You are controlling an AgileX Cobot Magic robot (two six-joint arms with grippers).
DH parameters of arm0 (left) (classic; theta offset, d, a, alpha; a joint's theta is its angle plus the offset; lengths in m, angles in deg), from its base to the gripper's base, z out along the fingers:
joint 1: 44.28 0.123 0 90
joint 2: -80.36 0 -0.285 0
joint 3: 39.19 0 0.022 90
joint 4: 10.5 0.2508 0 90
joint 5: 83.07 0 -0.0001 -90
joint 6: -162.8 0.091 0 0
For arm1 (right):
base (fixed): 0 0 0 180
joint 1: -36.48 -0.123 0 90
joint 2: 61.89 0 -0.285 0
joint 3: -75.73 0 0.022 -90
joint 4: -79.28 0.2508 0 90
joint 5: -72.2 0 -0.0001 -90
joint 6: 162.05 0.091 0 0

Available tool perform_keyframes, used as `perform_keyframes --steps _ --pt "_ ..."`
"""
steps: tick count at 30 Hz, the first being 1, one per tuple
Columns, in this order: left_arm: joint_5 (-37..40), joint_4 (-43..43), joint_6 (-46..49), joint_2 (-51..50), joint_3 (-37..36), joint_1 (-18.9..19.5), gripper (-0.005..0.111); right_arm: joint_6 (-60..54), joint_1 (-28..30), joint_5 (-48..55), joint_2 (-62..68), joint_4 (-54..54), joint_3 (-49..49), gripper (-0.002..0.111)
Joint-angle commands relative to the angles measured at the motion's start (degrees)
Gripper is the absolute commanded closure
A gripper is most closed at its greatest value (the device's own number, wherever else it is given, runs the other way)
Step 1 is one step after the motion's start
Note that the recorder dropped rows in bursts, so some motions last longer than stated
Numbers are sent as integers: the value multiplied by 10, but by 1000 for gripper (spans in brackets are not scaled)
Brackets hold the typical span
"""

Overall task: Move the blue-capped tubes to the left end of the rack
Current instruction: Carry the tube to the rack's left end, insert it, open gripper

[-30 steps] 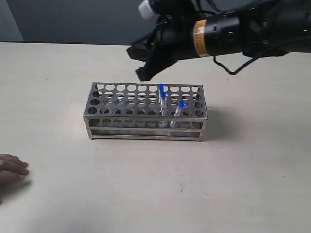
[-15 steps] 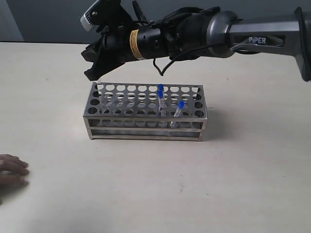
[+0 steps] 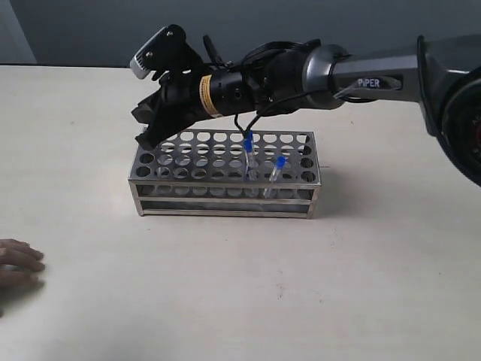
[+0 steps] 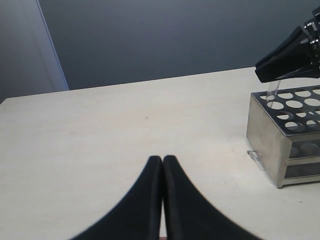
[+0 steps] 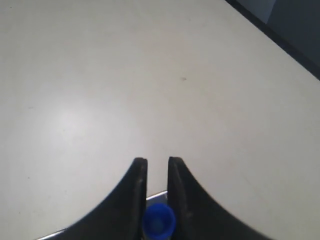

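Right gripper: your fingers stand at a narrow gap, closed on one blue-capped tube. The grip sits at the cap, which leaves the clear body hanging free below for insertion.

Position: in the exterior view the arm reaches across the middle and holds the tube over the left end of the rack, at the back rows. The left wrist view shows the clear body pointing down at a hole beside the end wall. I cannot tell how deep it sits, if at all. My judgement: this is the placing step, and release should wait until the tube is well inside the hole, since a tilted tube could catch on the top plate.

Remaining stock: three more capped tubes stand right of the rack's middle, two one behind the other and one at the front right, all leaning slightly. None is at the left end, so the task looks about one quarter done.

Left gripper: fingers pressed together, holding nothing, parked over the bare table off the rack's left end, clear of the work.

Note: a person's hand rests on the table, well apart from the rack.
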Motion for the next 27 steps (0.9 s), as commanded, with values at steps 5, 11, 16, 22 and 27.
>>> perform_keyframes --steps 5,11,16,22,27 --pt "-5 -3 0 -2 3 -2 106 1 0 -31 35 2 -2 108" --pt "-5 -3 0 -2 3 -2 106 0 0 -72 43 2 -2 89" --pt "-5 -3 0 -2 3 -2 106 -1 -5 -90 46 3 -2 64" --pt "-5 -3 0 -2 3 -2 106 -1 -12 -66 39 15 -2 62" --pt "-5 -3 0 -2 3 -2 106 -1 -10 35 -4 47 -2 62"
